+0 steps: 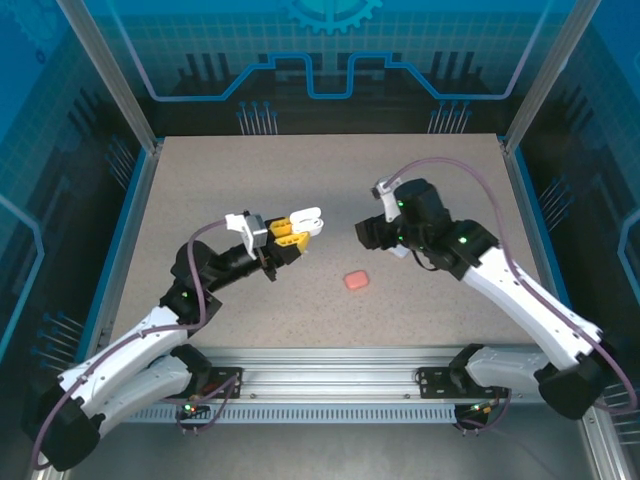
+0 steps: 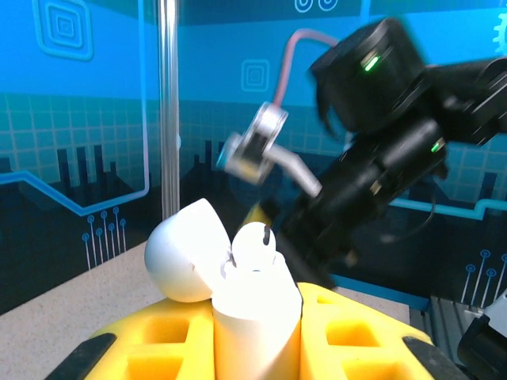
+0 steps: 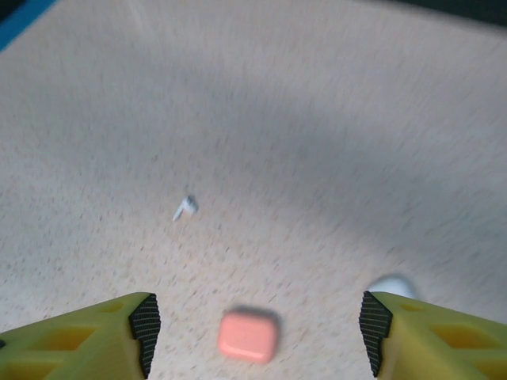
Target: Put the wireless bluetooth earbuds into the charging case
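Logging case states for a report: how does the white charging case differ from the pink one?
Colour: the white case is white, the pink case salmon-pink. State: the white case's lid is flipped open with an earbud seated inside; the pink case is shut. Place: the white case is gripped in the left end effector, above the table; the pink case lies free on it. Both are small, rounded, pebble-like cases.

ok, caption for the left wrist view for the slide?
Left gripper clamps an open white charging case, lid flipped back, one white earbud seated; right arm blurred behind.
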Tool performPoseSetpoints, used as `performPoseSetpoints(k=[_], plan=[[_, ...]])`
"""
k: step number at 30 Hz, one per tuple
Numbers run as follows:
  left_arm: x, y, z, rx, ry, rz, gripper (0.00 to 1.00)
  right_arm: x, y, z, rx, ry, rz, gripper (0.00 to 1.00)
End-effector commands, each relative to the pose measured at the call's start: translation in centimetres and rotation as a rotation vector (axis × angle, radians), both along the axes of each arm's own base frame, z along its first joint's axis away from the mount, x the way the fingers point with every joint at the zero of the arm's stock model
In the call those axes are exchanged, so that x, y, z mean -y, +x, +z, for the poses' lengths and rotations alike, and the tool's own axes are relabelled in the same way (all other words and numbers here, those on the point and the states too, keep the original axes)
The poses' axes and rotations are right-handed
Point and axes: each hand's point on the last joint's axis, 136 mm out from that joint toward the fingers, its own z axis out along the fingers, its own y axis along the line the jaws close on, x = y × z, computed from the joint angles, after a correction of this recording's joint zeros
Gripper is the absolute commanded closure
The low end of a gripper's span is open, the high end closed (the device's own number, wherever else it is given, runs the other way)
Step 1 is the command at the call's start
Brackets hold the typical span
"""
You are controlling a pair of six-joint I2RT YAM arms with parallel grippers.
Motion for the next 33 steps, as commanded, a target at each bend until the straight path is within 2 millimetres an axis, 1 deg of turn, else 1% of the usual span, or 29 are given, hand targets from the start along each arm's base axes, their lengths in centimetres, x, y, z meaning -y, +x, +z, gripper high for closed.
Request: performPoseSetpoints(k=[1,4,9,12,17,23,26,33], plan=[[-0.6,-0.9,2.7,0.092,-0.034,0.012,1.0,-2.5,0.7,-2.5,-0.131,0.121,-0.022,0.34],[-0.8,-1.3,3.1,0.1,-0.042,0.009,1.0,-4.8,1.9,-5.8,-0.227,0.115,0.007,0.38],[-1.0,-1.6,3.2,0.094,-0.042,0.01,1.0,-8.2,3.6,-10.8,-0.33,0.008,0.087,0.41],[-1.1,-1.6,3.0,0.083,-0.047,0.011,1.0,-10.5,4.5,-13.4,-0.367,-0.026,0.144,0.45],[-1.2,-1.6,2.8,0.077,-0.051,0.011,1.0,-13.8,5.7,-16.8,-0.435,-0.015,0.213,0.51],[-1.2,-1.4,2.5,0.069,-0.048,0.019,1.0,-16.2,6.2,-19.3,-0.489,-0.038,0.268,0.53],[-1.2,-1.3,2.2,0.061,-0.047,0.024,1.0,-17.2,6.4,-20.2,-0.507,-0.031,0.284,0.53],[-1.3,-1.2,2.0,0.056,-0.048,0.03,1.0,-18.1,7.1,-22.1,-0.524,-0.069,0.295,0.53]])
